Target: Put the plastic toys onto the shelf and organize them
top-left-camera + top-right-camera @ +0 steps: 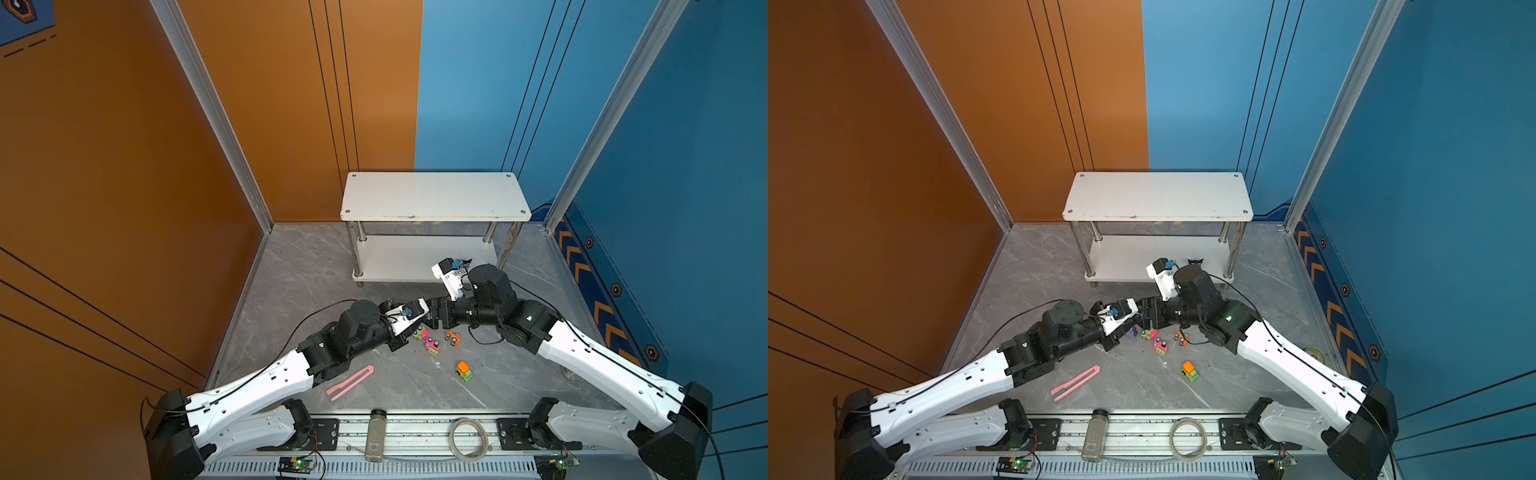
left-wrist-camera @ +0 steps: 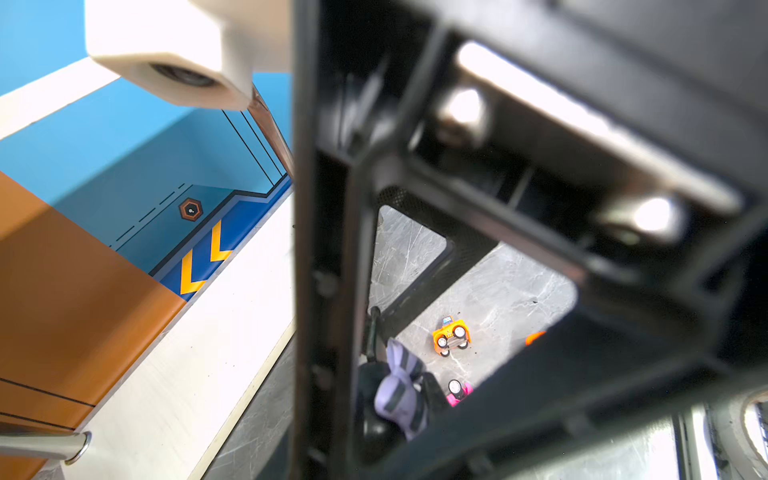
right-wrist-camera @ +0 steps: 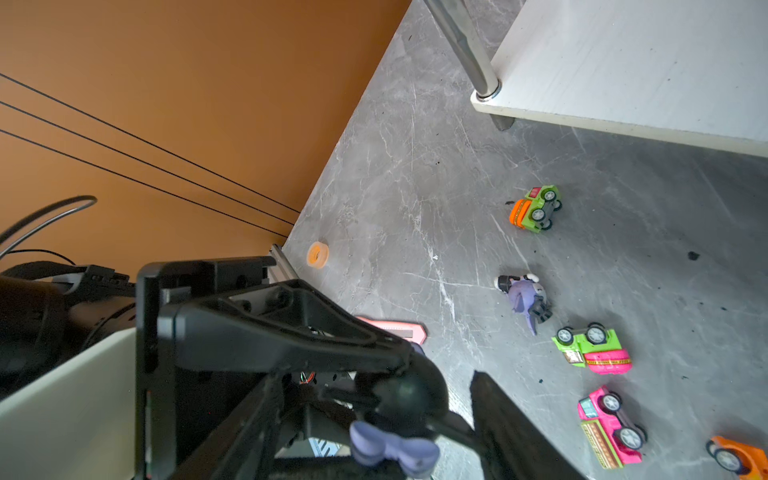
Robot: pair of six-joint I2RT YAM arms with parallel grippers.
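My left gripper [image 1: 424,321] is shut on a purple-black figurine [image 2: 400,398] above the floor. My right gripper [image 1: 429,316] faces it, open, jaws on either side of that figurine [image 3: 397,419]. Floor shows between the toy and one finger [image 3: 511,424]. Another figurine [image 3: 524,297] lies on the floor beside several cars: green-pink [image 1: 420,333], pink [image 1: 432,346], orange [image 1: 452,338] and orange-green [image 1: 464,371]. The white shelf [image 1: 434,195] stands behind. A black-eared figurine [image 1: 1195,262] stands on its lower tier.
A pink tweezers-like strip [image 1: 350,382] lies at the front left of the floor. A grey bottle [image 1: 376,434] and a coil of tape [image 1: 467,438] rest on the front rail. A small orange roll [image 3: 318,254] sits by the orange wall.
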